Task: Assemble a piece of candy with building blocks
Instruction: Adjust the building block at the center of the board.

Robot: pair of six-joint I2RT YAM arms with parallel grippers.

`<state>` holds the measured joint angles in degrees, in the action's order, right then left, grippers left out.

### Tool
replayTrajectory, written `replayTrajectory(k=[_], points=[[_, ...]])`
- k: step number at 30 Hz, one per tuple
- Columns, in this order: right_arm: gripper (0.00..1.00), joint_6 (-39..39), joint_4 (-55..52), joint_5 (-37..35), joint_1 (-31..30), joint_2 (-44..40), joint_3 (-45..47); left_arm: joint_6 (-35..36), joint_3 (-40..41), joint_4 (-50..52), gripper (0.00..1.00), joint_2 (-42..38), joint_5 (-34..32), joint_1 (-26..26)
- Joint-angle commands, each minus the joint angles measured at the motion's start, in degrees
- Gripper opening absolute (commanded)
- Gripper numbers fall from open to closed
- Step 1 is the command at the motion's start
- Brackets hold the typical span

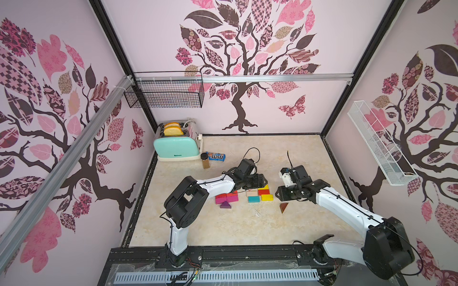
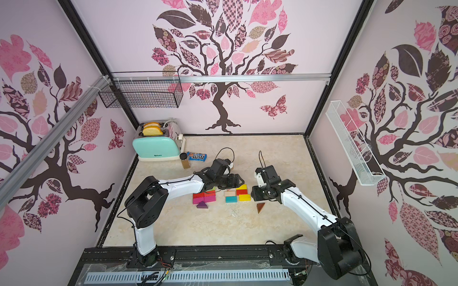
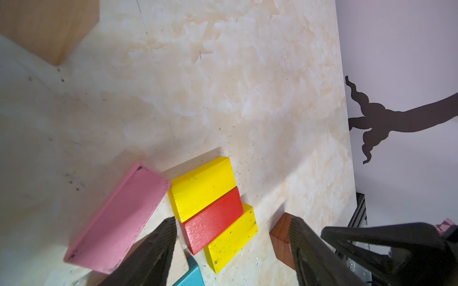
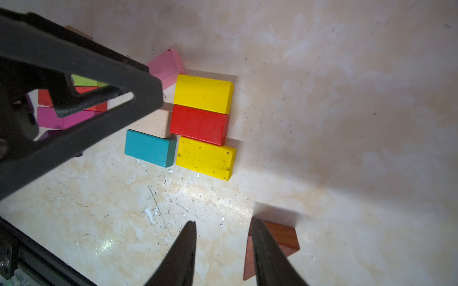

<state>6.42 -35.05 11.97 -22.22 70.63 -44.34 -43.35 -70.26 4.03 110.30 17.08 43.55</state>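
Closest to your left wrist lens, the left gripper (image 3: 231,220) gapes wide and empty over two yellow blocks (image 3: 202,188) flanking one red block (image 3: 213,220). One pink block (image 3: 119,218) sits askew beside them. At your right wrist, the right gripper (image 4: 223,221) is parted too and holds nothing, with one brown triangle (image 4: 282,237) just beside it; one teal block (image 4: 148,147) touches one tan block (image 4: 156,125). In both top views, one purple triangle (image 1: 225,204) touches two magenta blocks (image 1: 233,198) on the table (image 1: 223,230).
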Motion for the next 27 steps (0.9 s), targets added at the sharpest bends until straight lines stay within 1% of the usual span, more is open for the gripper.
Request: replayTrajectory(k=[1, 13, 27], points=[[0.41, -0.7, 0.8, 0.7, 0.5, -0.1, -0.3, 0.7, -0.9, 0.5, 0.76, 2.1, 0.8, 0.0], [0.41, -0.7, 1.5, 0.9, 1.6, 0.3, -0.4, 1.7, -0.9, 1.2, 0.76, 3.7, 2.0, 0.0], [0.42, -1.5, 1.3, 1.2, 3.3, -0.8, 0.0, 2.3, -1.0, 2.6, 0.75, 4.8, 0.4, -0.1]])
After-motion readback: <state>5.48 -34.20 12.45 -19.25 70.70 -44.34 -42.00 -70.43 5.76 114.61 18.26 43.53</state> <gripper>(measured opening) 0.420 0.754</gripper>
